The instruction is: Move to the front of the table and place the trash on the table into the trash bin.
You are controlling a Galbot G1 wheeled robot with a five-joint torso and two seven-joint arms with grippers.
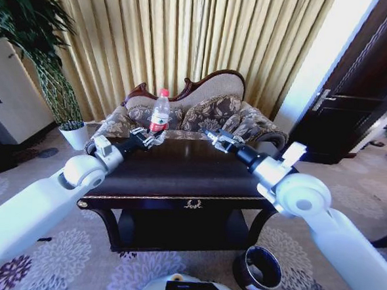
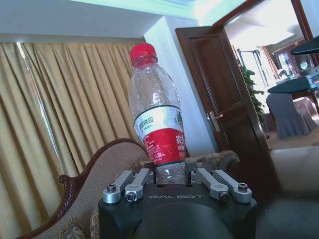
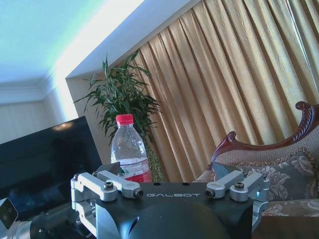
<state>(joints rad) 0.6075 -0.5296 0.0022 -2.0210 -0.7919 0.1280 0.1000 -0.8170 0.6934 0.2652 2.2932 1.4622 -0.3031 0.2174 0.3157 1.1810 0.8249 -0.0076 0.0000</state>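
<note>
The left gripper [image 1: 148, 139] grips the upright bottle [image 1: 159, 116] low on its body at the table's [image 1: 178, 177] far edge (bin [image 1: 258, 268] waits below); right gripper [image 1: 215, 137] hovers with jaws apart

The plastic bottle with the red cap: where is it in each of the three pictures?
Head view: the bottle stands upright at the table's far left, in the left gripper.
Left wrist view: centre, rising above the gripper.
Right wrist view: left of centre.
Shared landmark: gold curtains.
</note>
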